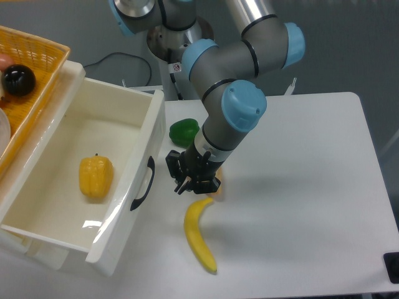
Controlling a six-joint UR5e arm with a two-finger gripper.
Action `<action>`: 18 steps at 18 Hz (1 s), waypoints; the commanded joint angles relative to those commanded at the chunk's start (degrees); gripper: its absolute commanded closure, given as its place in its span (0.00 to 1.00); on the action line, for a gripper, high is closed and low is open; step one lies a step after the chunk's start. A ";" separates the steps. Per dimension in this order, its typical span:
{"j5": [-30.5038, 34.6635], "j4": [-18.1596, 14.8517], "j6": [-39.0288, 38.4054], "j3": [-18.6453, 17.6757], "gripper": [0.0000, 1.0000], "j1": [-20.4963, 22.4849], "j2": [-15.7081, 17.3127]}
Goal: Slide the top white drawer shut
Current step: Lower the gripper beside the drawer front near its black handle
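The top white drawer [75,134] stands pulled far out at the left, its front panel carrying a curved black handle [144,184]. A yellow bell pepper [95,176] lies inside it. My gripper [185,184] hangs well above the table just right of the drawer front, a short gap from the handle. Its black fingers point down and left, and nothing shows between them. Whether they are open or shut is not clear from this angle.
A banana [198,233] lies just below the gripper. A green bell pepper [184,132] sits behind it, partly covered by the arm. A sliver of a bread slice [219,184] peeks out beside the wrist. An orange basket [31,75] rests on top at the far left.
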 joint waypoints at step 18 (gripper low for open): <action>-0.09 -0.09 -0.17 -0.35 0.83 -2.73 0.53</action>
